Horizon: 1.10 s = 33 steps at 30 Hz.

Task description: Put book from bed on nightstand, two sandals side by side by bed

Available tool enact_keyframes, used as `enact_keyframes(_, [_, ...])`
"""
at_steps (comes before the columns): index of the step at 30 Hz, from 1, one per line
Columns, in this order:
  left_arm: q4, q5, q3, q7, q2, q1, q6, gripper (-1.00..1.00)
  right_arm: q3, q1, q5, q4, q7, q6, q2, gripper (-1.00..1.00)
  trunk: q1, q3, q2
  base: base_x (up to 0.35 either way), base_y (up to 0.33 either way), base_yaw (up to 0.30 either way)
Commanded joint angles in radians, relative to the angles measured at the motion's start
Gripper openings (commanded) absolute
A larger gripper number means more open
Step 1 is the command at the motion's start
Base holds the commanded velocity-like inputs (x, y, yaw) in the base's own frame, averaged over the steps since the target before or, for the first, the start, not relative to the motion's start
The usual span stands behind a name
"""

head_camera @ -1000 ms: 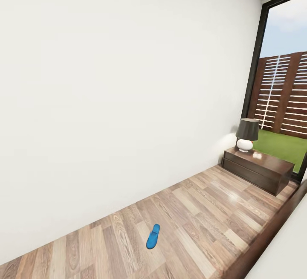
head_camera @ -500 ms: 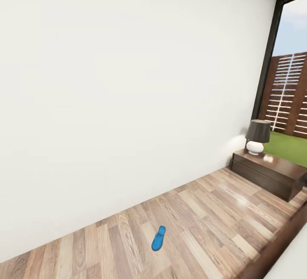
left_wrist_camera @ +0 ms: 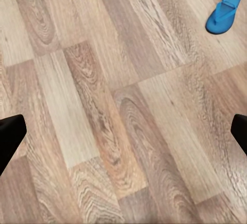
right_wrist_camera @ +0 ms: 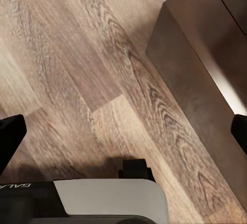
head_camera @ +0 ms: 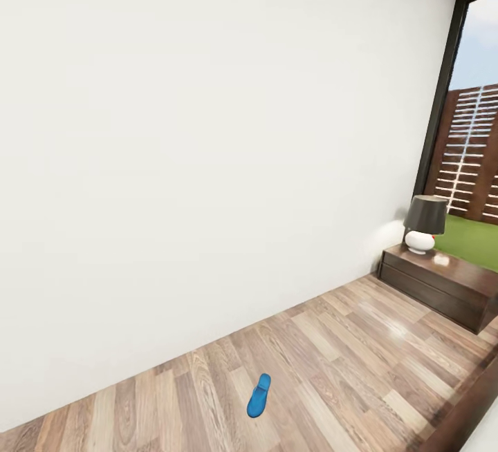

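Your left tool (left_wrist_camera: 123,136) spread wide over bare floor (left_wrist_camera: 103,106), one sandal (left_wrist_camera: 223,11) lay flat well beyond it, your right tool (right_wrist_camera: 123,142) equally wide beside the bed (right_wrist_camera: 206,75).

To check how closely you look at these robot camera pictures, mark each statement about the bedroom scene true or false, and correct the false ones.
1. A blue sandal lies flat on the wood-plank floor. True.
2. The sandal rests on top of the nightstand. False: it lies on the floor, well apart from the nightstand.
3. A lamp with a dark shade and white base stands on the nightstand. True.
4. The left tool is clamped on the sandal. False: its fingertips sit wide apart over bare floor, with the sandal off to one side.
5. A slatted fence shows through the window. True.
6. The book lies on the floor beside the sandal. False: bare planks surround the sandal.
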Motion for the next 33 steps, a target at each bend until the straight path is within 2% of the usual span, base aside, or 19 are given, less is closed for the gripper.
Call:
enact_keyframes(1, [0.0,0.0,0.001,0.0,0.0,0.0,-0.002,1.0,-0.003,0.0,0.0,0.0,0.0,-0.001,0.0,1.0,0.0,-0.001,-0.001,0.003,0.0,0.18])
enact_keyframes(7, [0.0,-0.001,-0.001,0.0,0.0,0.0,-0.003,1.0,-0.003,0.0,0.0,0.0,0.0,-0.001,0.0,1.0,0.0,-0.001,-0.001,0.011,-0.001,0.158])
enact_keyframes(18, [0.0,0.0,0.001,0.0,0.0,0.0,-0.003,1.0,-0.003,0.0,0.0,0.0,0.0,-0.001,0.0,1.0,0.0,-0.001,-0.001,0.222,-0.063,0.011])
enact_keyframes(26, [0.0,-0.001,0.0,0.0,0.0,0.0,-0.003,1.0,-0.003,0.0,0.0,0.0,0.0,-0.001,0.0,1.0,0.0,-0.001,-0.001,0.039,-0.008,0.011])
enact_keyframes(33, [0.0,-0.001,-0.001,0.0,0.0,0.0,-0.003,1.0,-0.003,0.0,-0.001,0.0,0.0,-0.001,0.0,1.0,0.0,-0.001,-0.001,0.002,0.0,0.221])
